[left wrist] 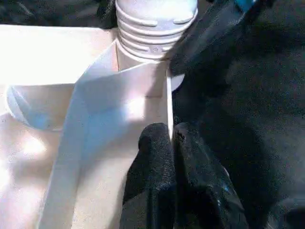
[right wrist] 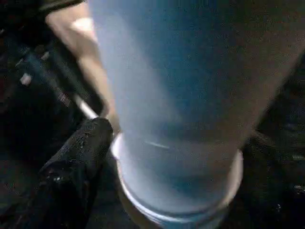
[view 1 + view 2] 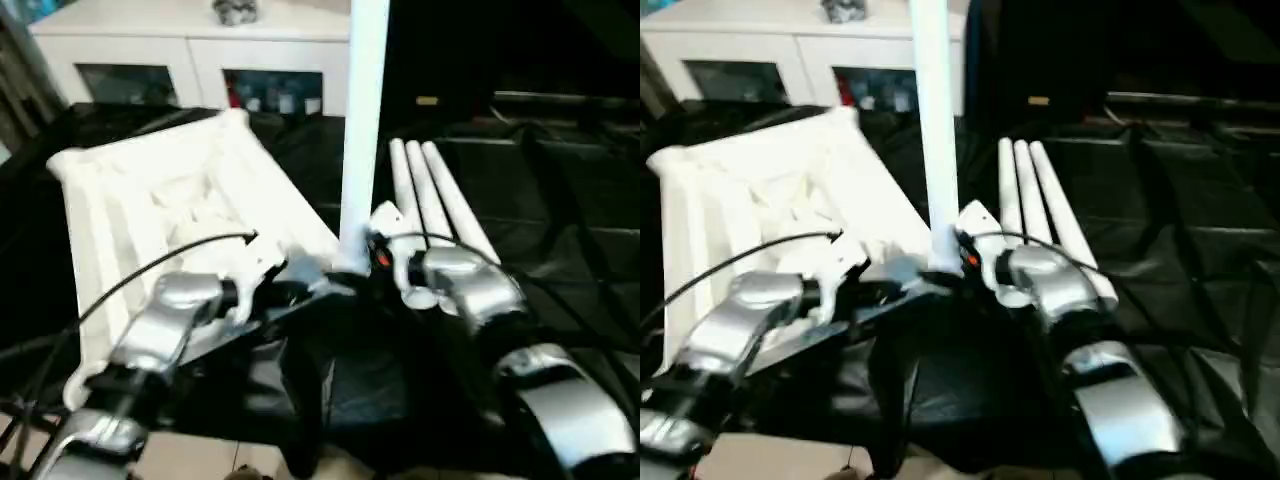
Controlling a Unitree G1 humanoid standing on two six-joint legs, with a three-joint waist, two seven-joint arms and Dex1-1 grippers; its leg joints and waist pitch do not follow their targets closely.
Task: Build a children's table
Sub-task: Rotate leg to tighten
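Note:
The white tabletop [image 3: 150, 190] lies underside up on the black cloth, its ribs showing. One white leg [image 3: 362, 120] stands upright in the near right corner socket [image 1: 152, 28]. My left gripper [image 1: 172, 138] is shut on the tabletop's thin side wall just beside that socket. My right gripper [image 3: 372, 255] is open around the foot of the upright leg. One of its fingers [image 2: 81, 157] stands a little off the tube, by the collar. Three more legs [image 3: 430, 195] lie side by side to the right of the standing one.
A white cabinet [image 3: 200, 50] with glass doors stands behind the tabletop. Black cloth [image 3: 560, 200] covers the work surface, with folds at the right. A black cable [image 3: 150, 265] runs over my left forearm.

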